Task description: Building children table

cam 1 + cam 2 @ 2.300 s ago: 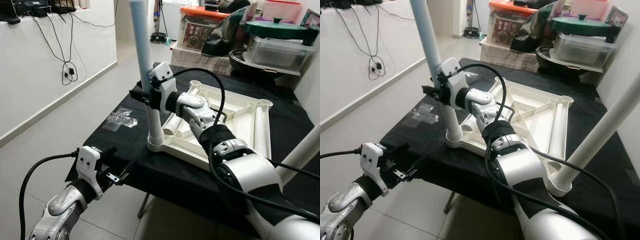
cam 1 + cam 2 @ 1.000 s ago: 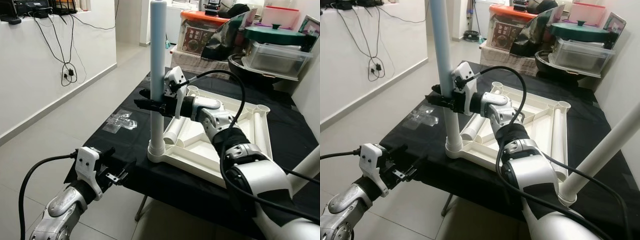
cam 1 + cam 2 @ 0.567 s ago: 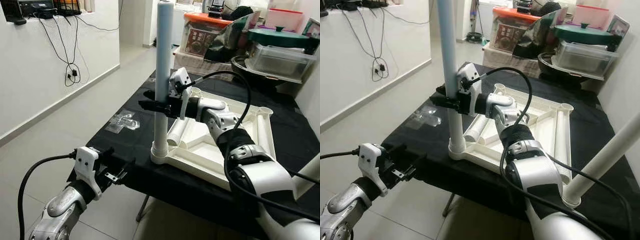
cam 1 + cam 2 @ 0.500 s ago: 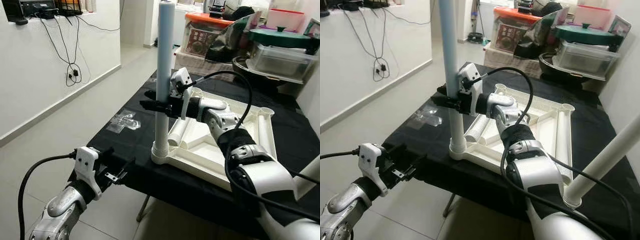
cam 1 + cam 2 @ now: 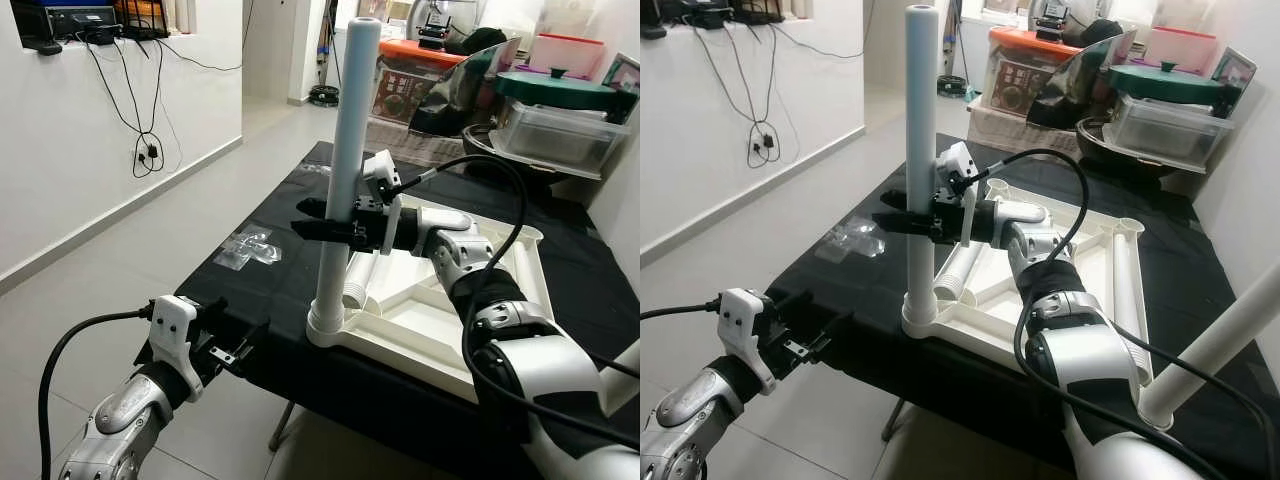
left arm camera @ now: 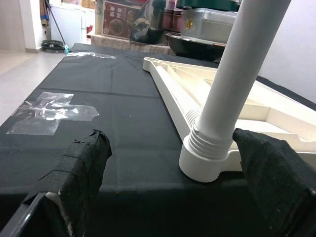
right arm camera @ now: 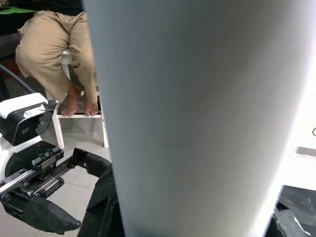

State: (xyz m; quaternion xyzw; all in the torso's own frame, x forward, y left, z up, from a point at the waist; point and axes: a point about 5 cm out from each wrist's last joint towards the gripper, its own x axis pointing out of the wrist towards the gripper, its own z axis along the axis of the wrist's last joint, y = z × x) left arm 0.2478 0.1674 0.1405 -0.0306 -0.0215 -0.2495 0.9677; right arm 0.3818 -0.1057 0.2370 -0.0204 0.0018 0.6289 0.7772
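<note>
Here the right gripper point(image 5: 318, 221) jaws clamp the upright leg point(image 5: 345, 170); left gripper point(image 5: 235, 345) jaws apart

R claw point(image 5: 322, 222) fingers clamped, arm outstretched, L claw point(image 5: 240, 345) open, low

You've got two silver jointed arms with black bands at the joints. Each wrist carries a white boxy camera housing, fed by a thick black cable looping off the arm. Left gripper point(image 5: 243, 345): black fingers point(image 6: 81, 163) wrapped in cloth tape, toothed metal rail. Right gripper point(image 5: 318, 219): long black fingers.
</note>
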